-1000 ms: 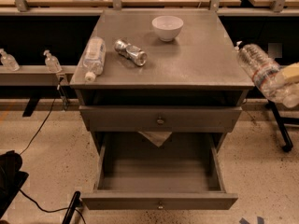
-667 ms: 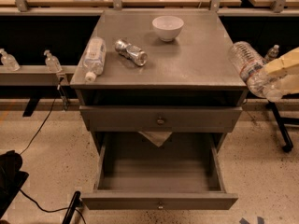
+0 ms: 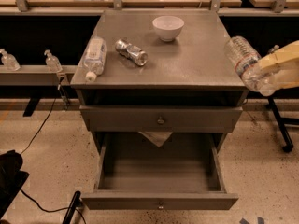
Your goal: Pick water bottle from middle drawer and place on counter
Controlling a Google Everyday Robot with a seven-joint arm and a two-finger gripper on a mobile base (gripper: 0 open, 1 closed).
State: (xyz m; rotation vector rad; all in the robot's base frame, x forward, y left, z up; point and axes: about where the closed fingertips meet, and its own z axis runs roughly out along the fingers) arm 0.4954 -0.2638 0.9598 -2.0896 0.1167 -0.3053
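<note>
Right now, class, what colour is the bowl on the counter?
Plain white bowl, camera view; the gripper holds the water bottle off the right edge of the counter.

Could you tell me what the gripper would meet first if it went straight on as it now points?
The gripper, holding the water bottle right of the counter, points left; it would likely meet the counter's right edge, though height is unclear.

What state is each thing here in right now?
pincer: right of the counter, shut on the water bottle.
water bottle: held in the air, tilted.
middle drawer: pulled open, looks empty.
drawer above it: closed.
labelled bottle: lying on its side.
can: crushed, lying down.
bowl: upright.
</note>
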